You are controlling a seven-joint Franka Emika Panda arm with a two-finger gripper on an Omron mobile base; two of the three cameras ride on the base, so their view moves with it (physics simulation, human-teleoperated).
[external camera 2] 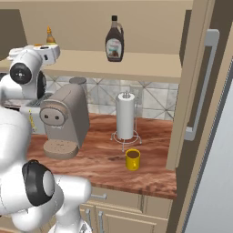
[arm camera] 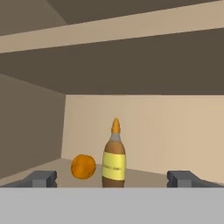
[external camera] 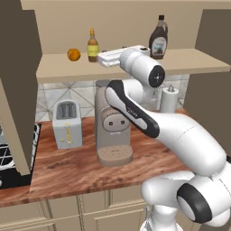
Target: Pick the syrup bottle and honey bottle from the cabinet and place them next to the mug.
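- Here the white arm rises from the base, bends at the elbow above the tabletop [external camera: 81, 167], and stretches its forearm level with the shelf of the cabinet [external camera: 135, 67].
- The hand lies horizontal over the shelf's front edge, pointing at the honey bottle [external camera: 93, 46].
- The claw [arm camera: 112, 178] stands wide apart and grips nothing; in the hand view its two dark fingertips [arm camera: 41, 178] sit far to either side of the bottle, short of it.
- The honey bottle stands upright on the shelf, centred between the fingertips, its pointed orange cap up.
- A round orange fruit [external camera: 73, 54] rests on the shelf just beside the honey bottle, toward the cabinet's left wall.
- The syrup bottle [external camera 2: 114, 40] stands upright farther right on the same shelf, well apart from the hand.
- The mug [external camera 2: 132, 159] sits on the tabletop below, near a paper towel holder [external camera 2: 125, 117].
- A coffee machine [external camera: 112, 126] and a toaster [external camera: 67, 124] stand on the tabletop under the shelf.
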